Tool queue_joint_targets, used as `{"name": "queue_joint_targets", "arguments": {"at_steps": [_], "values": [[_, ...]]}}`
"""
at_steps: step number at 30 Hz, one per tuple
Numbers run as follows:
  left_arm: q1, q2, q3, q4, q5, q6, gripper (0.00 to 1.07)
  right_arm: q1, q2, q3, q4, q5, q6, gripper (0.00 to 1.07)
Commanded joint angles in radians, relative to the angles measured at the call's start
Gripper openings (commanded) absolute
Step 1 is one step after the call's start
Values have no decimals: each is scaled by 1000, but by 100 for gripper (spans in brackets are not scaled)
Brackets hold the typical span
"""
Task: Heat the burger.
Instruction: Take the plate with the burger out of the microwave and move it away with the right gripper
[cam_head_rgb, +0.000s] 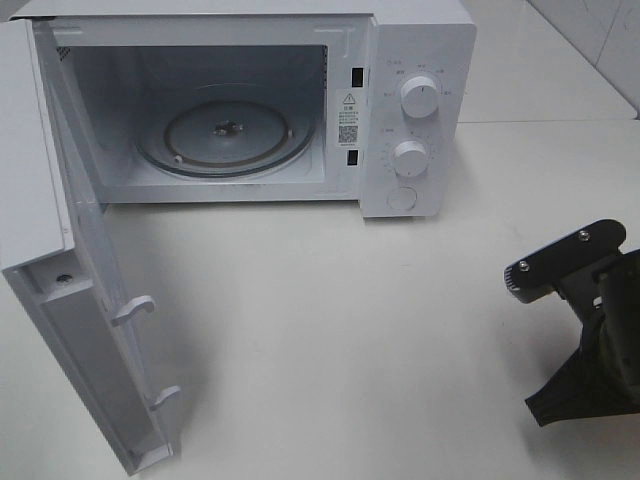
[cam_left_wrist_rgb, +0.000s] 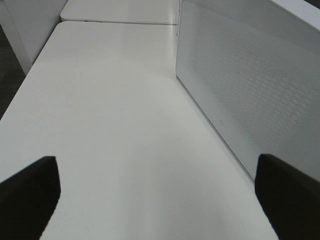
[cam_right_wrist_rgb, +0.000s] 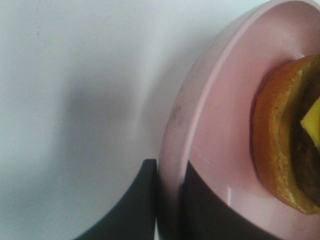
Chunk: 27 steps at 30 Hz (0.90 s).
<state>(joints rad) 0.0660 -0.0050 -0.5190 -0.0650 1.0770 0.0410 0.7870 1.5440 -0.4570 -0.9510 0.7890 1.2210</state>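
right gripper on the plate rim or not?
Touching. The right wrist view shows the right gripper with one dark finger on each side of the pink plate rim, closed onto it.

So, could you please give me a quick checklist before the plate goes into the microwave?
1. Microwave door open: ok.
2. Turntable bare: ok.
3. Right gripper shut on the plate rim: ok.
4. Burger on the plate: ok.
5. Left gripper open beside the microwave, holding nothing: ok.
6. Path from plate to cavity: cannot tell, the plate is out of the high view.
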Motion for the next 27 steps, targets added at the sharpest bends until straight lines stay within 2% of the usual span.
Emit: {"name": "queue_joint_targets", "arguments": {"at_steps": [1,10,14,20,22,23,25,26,27], "values": [[2,-7,3,-6,-9,1,98,-6,52,-5,-93,45,64,0],[2,-7,3,-6,-9,0,98,-6,131,-5,-128,-27,156,0],[2,-7,3,-6,-9,0,98,-64,178,-5,-141,-78,192,0],[2,-7,3,-6,-9,1,98,-82,182,-5,-171,-105,193,4],[2,-7,3,-6,-9,1,98,-87,182,-8,-187,-121,193,13],[2,-7,3,-6,-9,1,98,-87,182,-8,-187,-121,193,13],[2,-7,3,-6,-9,1,98,-87,182,-8,-175,-129,193,23],[2,-7,3,-6,-9,1,98,-87,182,-8,-175,-129,193,23],[2,-7,3,-6,-9,1,98,-87,182,-8,-161,-132,189,33]]}}
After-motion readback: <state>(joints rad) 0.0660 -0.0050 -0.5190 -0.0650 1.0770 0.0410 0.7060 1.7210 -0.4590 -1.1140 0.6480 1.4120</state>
